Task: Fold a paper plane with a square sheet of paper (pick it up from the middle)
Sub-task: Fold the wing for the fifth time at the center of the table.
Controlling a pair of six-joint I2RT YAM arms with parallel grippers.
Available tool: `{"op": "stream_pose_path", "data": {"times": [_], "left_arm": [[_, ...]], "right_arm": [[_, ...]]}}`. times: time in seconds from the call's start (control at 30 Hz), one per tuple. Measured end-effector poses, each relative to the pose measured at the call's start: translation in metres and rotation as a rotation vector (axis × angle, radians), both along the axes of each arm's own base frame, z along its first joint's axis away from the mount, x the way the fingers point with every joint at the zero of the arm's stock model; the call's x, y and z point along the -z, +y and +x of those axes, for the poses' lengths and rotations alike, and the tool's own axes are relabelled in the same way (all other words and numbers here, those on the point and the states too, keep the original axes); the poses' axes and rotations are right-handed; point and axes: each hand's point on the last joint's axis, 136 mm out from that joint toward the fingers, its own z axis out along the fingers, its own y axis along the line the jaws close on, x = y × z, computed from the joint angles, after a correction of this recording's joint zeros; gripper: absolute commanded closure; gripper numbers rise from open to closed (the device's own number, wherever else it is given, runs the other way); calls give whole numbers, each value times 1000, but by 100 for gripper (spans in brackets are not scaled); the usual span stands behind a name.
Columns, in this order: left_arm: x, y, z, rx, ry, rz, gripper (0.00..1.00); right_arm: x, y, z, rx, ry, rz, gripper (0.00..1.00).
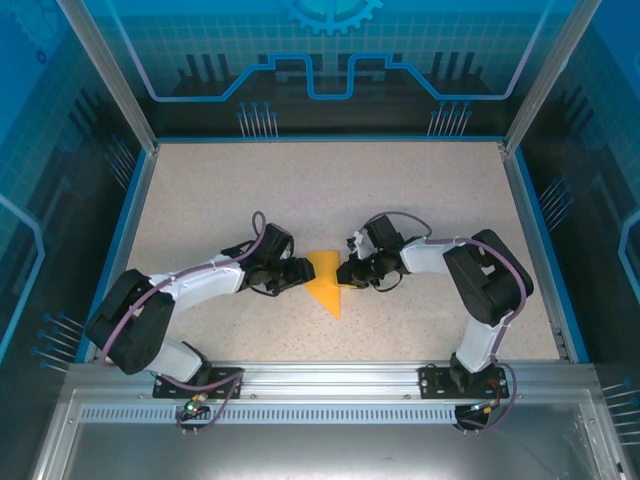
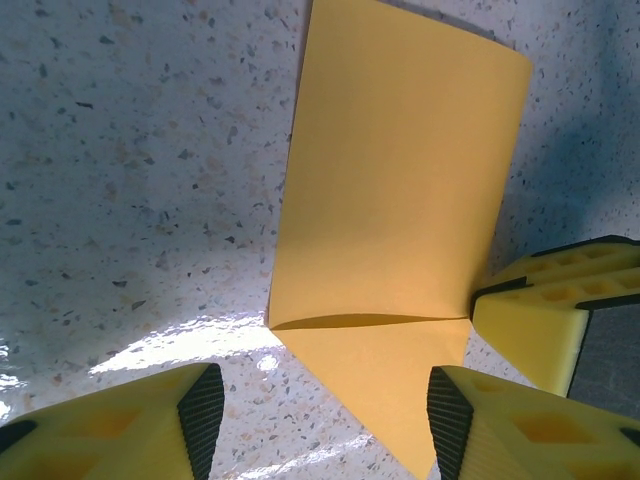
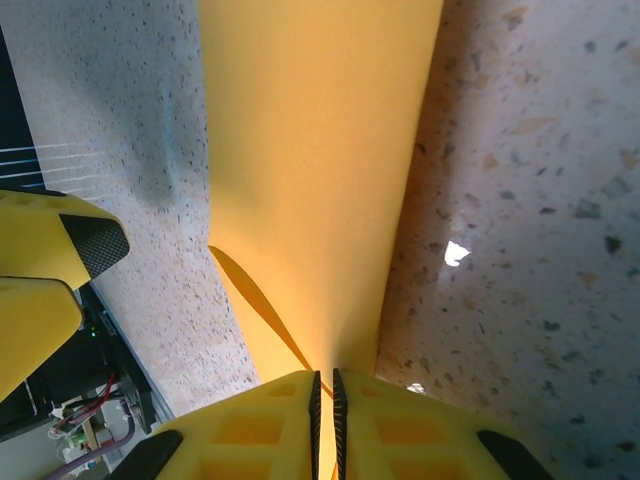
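From above, the light is bright and even on the beige speckled tabletop (image 1: 330,190). The translucent blue enclosure panels (image 1: 60,150) at 9 and 3 o'clock are dim. The black-and-white robot arms (image 1: 190,290) cast only short, soft shadows. The aluminium frame posts (image 1: 105,70) splay outward toward 11 and 1 o'clock.

In the left wrist view a white glare streak lies on the tabletop at 8 o'clock, and a bluish shadow darkens 2 o'clock. The folded orange-yellow paper sheet (image 2: 400,180) is sharp, with a shaded band just above its fold. The yellow plastic fingers (image 2: 120,430) of the left gripper (image 2: 325,415) look soft at 6 o'clock.

In the right wrist view a small glint sits at 3 o'clock and a grey shadow at 10 o'clock. The paper glows brightest toward 6 o'clock, where the right gripper (image 3: 326,420) is blurred.
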Motion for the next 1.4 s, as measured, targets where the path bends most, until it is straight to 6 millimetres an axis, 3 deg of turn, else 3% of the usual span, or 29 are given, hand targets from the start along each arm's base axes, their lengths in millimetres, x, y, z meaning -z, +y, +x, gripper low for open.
{"op": "stream_pose_path", "data": {"times": [0.13,0.37,0.5,0.8,1.07,1.23,1.4], "left_arm": [[0,0,0,2,3,-1,41],[0,0,0,2,3,-1,41],[1,0,-1,2,5,0,41],[3,0,-1,2,9,3,41],[2,-1,-1,4,11,0,41],[4,-2,-2,9,20,-5,41],[5,-4,-3,14,29,-10,39]], "right_arm": [[-8,-1,-1,-2,-9,2,84],[-54,6,1,-25,-111,55,81],[-61,19,-6,-63,-126,64,81],[-29,23,-13,-81,-55,22,84],[-11,15,-2,-47,-34,13,84],[9,5,-6,-31,5,6,85],[9,3,-3,-25,12,55,86]]}}
